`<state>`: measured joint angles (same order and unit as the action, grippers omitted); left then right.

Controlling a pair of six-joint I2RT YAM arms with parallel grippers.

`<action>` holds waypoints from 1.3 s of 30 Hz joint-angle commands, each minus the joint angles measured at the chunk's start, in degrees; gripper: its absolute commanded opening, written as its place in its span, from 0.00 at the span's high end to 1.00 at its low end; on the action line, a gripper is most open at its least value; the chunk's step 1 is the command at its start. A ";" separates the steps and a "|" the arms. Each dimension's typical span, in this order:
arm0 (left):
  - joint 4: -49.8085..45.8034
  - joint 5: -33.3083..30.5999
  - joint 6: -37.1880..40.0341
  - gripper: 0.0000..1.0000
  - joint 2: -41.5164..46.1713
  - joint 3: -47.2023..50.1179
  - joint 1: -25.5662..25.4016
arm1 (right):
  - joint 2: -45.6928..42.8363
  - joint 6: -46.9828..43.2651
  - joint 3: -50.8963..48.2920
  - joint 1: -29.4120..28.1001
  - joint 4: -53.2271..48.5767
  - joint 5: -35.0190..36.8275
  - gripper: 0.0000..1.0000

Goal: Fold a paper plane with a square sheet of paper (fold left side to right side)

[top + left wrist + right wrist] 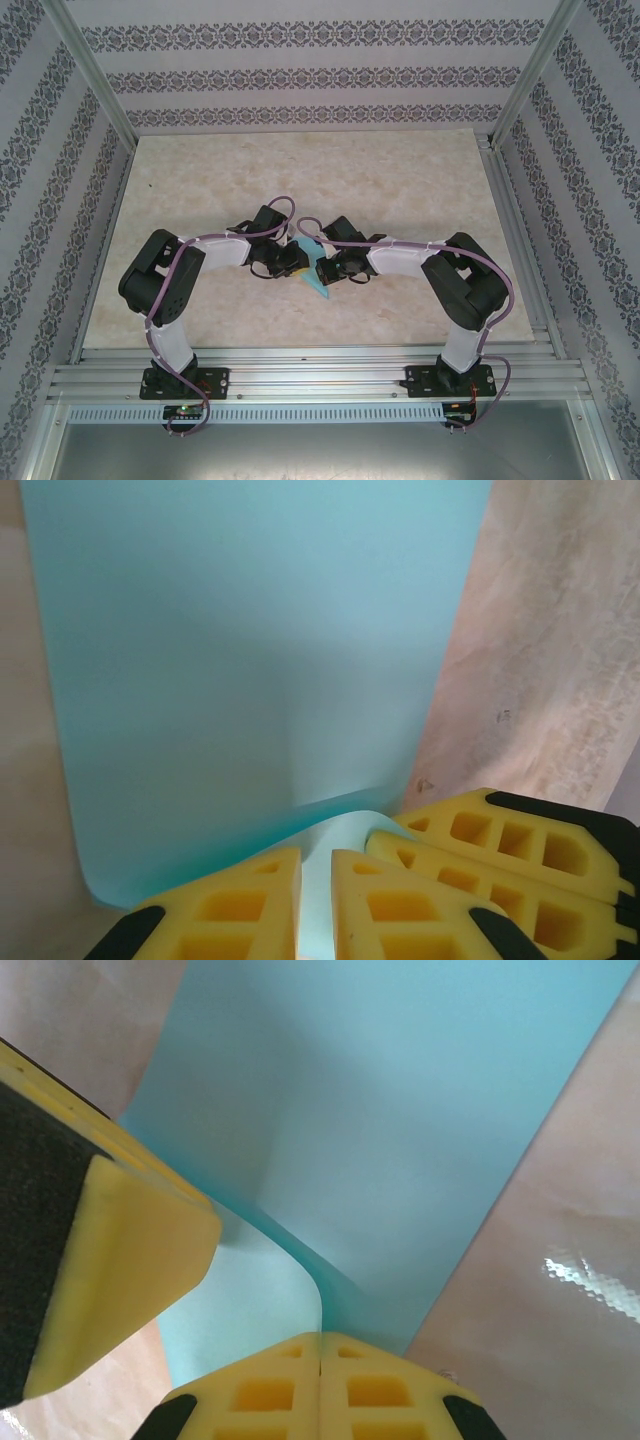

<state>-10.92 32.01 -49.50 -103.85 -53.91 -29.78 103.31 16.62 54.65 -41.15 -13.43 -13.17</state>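
In the middle of the table [200, 190] the square sheet of paper [316, 276] lies equally near both arms, its curled-up edge at the narrowly open left gripper [316, 865] and, just right, pinched by the closed right gripper [320, 1348]

Curled turquoise paper sheet [250, 660], mid-table

Lab robot cell: aluminium-profile frame [320, 372], wallpaper-patterned panels [300, 80] enclosing marble-look tabletop [400, 180].

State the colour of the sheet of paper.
Plain turquoise-blue; the square sheet of paper shows best in the left wrist view.
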 commanded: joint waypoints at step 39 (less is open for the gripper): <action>-2.04 -6.17 3.53 0.84 -2.83 4.83 -1.14 | -11.46 21.35 -4.73 -3.13 5.47 -10.39 0.80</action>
<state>-8.08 30.92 -47.37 -104.07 -51.11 -29.78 90.54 32.62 50.37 -42.72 -12.38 -20.49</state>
